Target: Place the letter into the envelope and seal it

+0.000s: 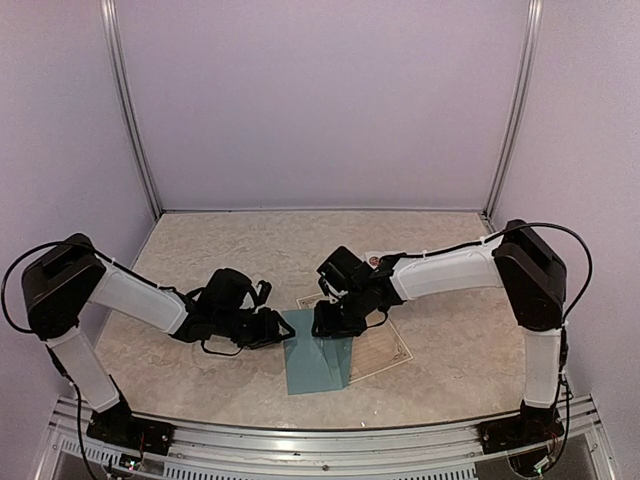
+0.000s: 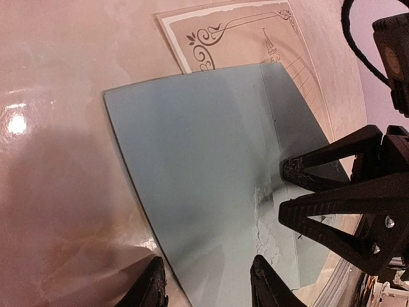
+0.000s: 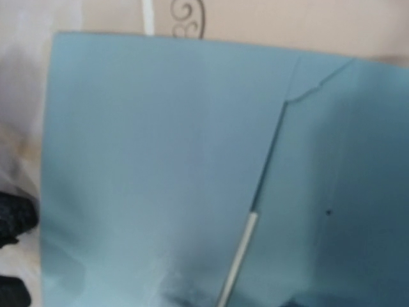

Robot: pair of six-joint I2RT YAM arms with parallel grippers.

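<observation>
Teal rect. paper envelope [image 1: 315,368] lies flat on the marbled beige worktop [image 1: 200,250], approx. centre, toward 6 o'clock. It sits atop the cream ornate-bordered paper letter [image 1: 385,350], which sticks out at its 3 o'clock side. Left tool [image 2: 208,281] open, fingers straddling envelope's 10 o'clock edge. Right tool [image 2: 285,192] open too, tips touching envelope near 12 o'clock; paper creased there.
</observation>
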